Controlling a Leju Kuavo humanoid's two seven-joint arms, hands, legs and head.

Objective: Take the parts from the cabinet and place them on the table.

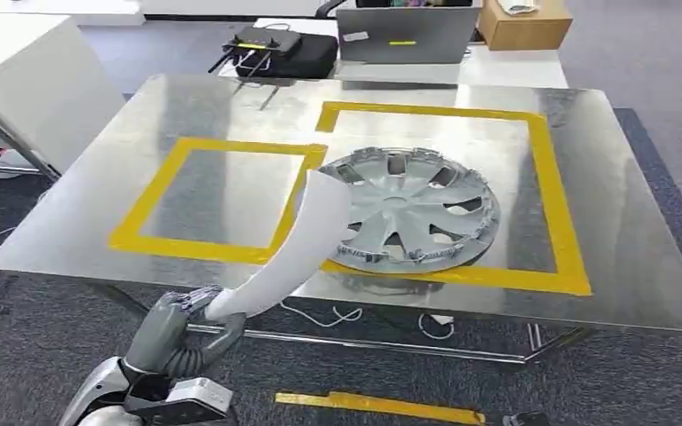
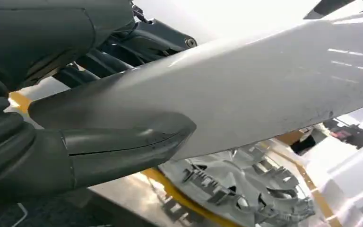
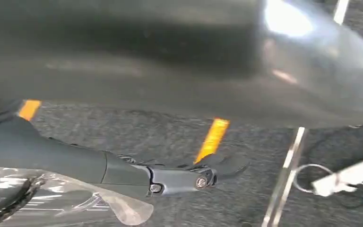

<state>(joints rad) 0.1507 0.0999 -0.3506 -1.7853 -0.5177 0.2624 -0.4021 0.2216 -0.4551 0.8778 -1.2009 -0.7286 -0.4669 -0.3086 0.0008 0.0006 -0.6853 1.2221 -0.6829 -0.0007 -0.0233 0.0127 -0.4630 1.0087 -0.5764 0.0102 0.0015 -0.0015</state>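
My left hand point(image 1: 178, 324) grips one end of a long curved white part point(image 1: 302, 240) just in front of the table's near edge. The part rises up and over the edge, and its far tip overlaps the rim of a silver hubcap point(image 1: 413, 209). The hubcap lies flat on the metal table point(image 1: 622, 231), inside the right yellow tape rectangle point(image 1: 546, 177). In the left wrist view, the thumb point(image 2: 123, 146) presses the white part point(image 2: 264, 85) above the hubcap point(image 2: 236, 189). My right hand point(image 3: 123, 172) hangs low over the carpet with a finger point(image 3: 194, 177) stretched out.
A second yellow tape rectangle point(image 1: 218, 200) marks the table's left half. Behind the table stand a laptop point(image 1: 408, 35), a black bag with a router point(image 1: 275, 49) and a cardboard box point(image 1: 524, 22). A white cabinet point(image 1: 35, 89) is at the left. Cables and a power strip point(image 3: 345, 177) lie under the table.
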